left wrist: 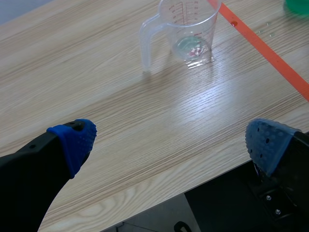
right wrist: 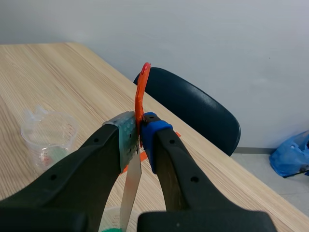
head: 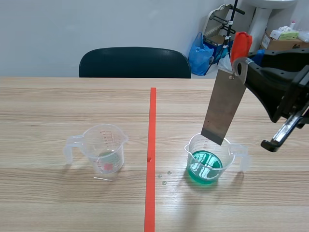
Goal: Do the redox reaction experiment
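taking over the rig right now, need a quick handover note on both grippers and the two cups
Right gripper: shut on the metal blade just below its orange-red handle. The blade hangs tilted over the measuring cup of green liquid, its lower edge about at the rim and apparently not in the liquid.
Left gripper: open, over bare table, with the clear measuring cup ahead of it.
Done: blade lifted and held over the green cup.
Note: droplets lie between the tape line and that cup.
Left: probably dipping the blade into the liquid.
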Robot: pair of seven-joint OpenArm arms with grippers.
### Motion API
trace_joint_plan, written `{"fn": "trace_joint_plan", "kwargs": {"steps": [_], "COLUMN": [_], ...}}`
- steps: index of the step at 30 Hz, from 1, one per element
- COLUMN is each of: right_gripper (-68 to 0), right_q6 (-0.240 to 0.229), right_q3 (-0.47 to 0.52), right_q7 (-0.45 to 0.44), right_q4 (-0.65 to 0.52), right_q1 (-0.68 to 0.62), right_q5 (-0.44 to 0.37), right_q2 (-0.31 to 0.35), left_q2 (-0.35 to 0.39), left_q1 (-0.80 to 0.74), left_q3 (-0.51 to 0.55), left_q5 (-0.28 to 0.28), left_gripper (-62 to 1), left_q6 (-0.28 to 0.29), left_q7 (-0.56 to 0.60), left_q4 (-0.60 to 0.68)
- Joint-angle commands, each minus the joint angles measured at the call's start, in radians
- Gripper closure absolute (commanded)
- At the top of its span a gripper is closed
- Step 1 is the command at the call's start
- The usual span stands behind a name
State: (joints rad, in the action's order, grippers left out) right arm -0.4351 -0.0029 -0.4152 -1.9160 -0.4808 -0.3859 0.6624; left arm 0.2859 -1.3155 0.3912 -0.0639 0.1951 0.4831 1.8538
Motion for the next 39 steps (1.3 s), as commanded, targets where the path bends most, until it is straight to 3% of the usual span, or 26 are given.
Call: {"fn": "trace_joint_plan", "kwargs": {"steps": [1,39], "right_gripper": [-1.3,-1.3], "right_q6": [0.0,0.0], "right_q3": [0.004,0.004], "right_q7": [-0.021,0.005], "right_q4": [-0.01,-0.01], "right_q1": [-0.003,-0.023], "right_q5": [-0.012,-0.007], "right_q2": [0.016,0.016], "left_q2": [0.0,0.0], "left_q1": [-0.001,-0.001], "left_q3": [0.002,0.002], "left_q5": [-0.006,-0.006], "left_gripper": [-62.3,-62.3], "left_q6": [0.003,0.003], "left_q7": [0.014,0.014], "left_q4": [0.004,0.004]}}
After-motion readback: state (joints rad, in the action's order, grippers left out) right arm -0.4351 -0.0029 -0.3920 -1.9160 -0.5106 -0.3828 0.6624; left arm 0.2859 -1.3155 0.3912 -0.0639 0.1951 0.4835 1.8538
